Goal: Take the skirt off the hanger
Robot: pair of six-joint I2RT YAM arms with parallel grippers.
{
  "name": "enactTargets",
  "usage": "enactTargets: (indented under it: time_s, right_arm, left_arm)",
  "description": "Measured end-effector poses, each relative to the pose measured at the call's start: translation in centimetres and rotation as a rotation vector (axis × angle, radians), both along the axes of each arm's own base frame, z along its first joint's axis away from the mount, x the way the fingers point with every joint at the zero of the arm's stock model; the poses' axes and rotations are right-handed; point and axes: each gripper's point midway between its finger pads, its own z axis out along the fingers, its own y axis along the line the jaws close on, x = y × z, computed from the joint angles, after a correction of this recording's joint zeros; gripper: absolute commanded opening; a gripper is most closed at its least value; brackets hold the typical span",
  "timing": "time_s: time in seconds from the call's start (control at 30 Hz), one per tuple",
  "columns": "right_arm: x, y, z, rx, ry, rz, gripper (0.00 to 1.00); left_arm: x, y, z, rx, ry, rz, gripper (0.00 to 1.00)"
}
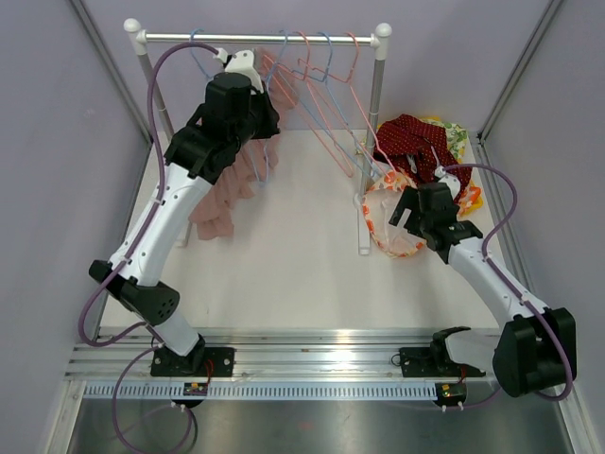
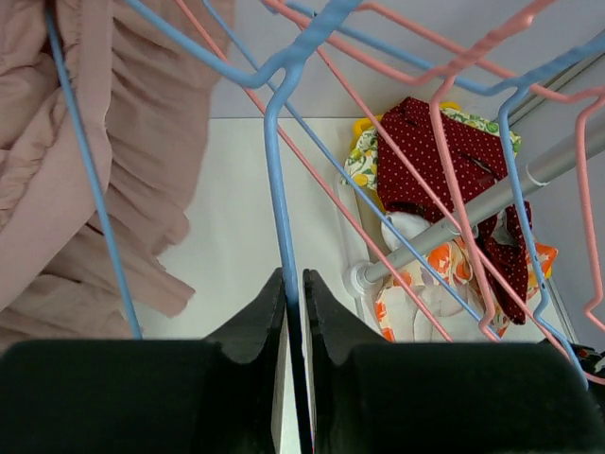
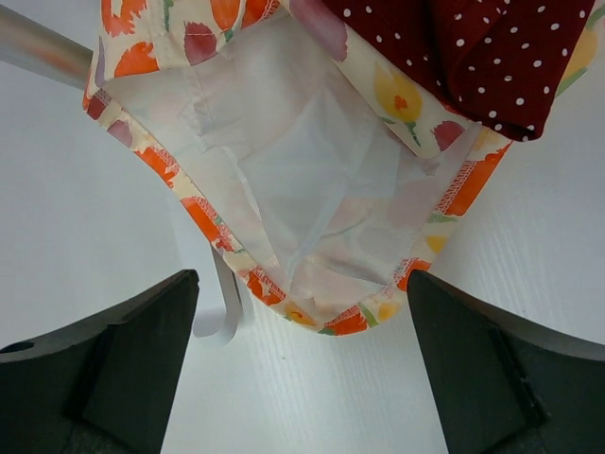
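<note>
**A:** Two hands, status?

**B:** Left hand (image 2: 293, 280) pinches the thin wire of the blue hanger (image 2: 276, 142), fingers pressed almost together. Right hand (image 3: 302, 286) is spread wide at the hem of the floral skirt (image 3: 312, 189) on the table (image 1: 293, 265).

**A:** Task skirt?

**B:** Pink skirt (image 2: 57, 208), soft ruffled cloth, hangs at the left end of the rack (image 1: 260, 38), beside the left hand. Top edge is cut off in the wrist view and hidden by the left arm (image 1: 161, 218) from above. Can't tell how it attaches.

**A:** Right side?

**B:** The floral skirt has a thin white lining. A red dotted garment (image 3: 482, 57) overlaps it.
</note>
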Motion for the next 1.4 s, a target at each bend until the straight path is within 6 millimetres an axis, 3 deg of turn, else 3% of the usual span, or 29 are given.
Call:
enactTargets:
  time_s: [0.1, 0.23, 0.7, 0.87, 1.0, 1.23, 1.4]
  right_arm:
    - [-0.2, 0.0, 0.4, 0.009, -0.015, 0.0, 0.99]
    - [-0.5, 0.0, 1.1, 0.021, -0.037, -0.003, 0.99]
    - [-2.2, -0.2, 3.4, 0.041, -0.094, -0.003, 1.0]
    - [-2.6, -0.3, 3.4, 0.039, -0.087, -0.004, 1.0]
    - [-3.0, -0.4, 3.5, 0.039, -0.084, -0.004, 0.99]
    - [-3.1, -0.5, 3.5, 0.039, -0.088, -0.004, 0.99]
    - [-3.2, -0.5, 3.2, 0.038, -0.081, -0.004, 1.0]
  left_arm:
    - [-0.3, -0.2, -1.0, -0.001, 0.025, -0.008, 0.15]
    - [-1.6, 0.0, -1.0, -0.026, 0.036, -0.024, 0.0]
    - [-8.3, 2.0, 9.3, -0.206, -0.14, -0.079, 0.0]
    - [-10.3, 2.7, 10.9, -0.256, -0.169, -0.098, 0.0]
    - [-10.4, 2.1, 10.4, -0.284, -0.153, -0.117, 0.0]
    - [-9.7, 0.6, 6.8, -0.294, -0.057, -0.144, 0.0]
    - [-9.5, -0.4, 7.1, -0.316, -0.064, -0.181, 0.0]
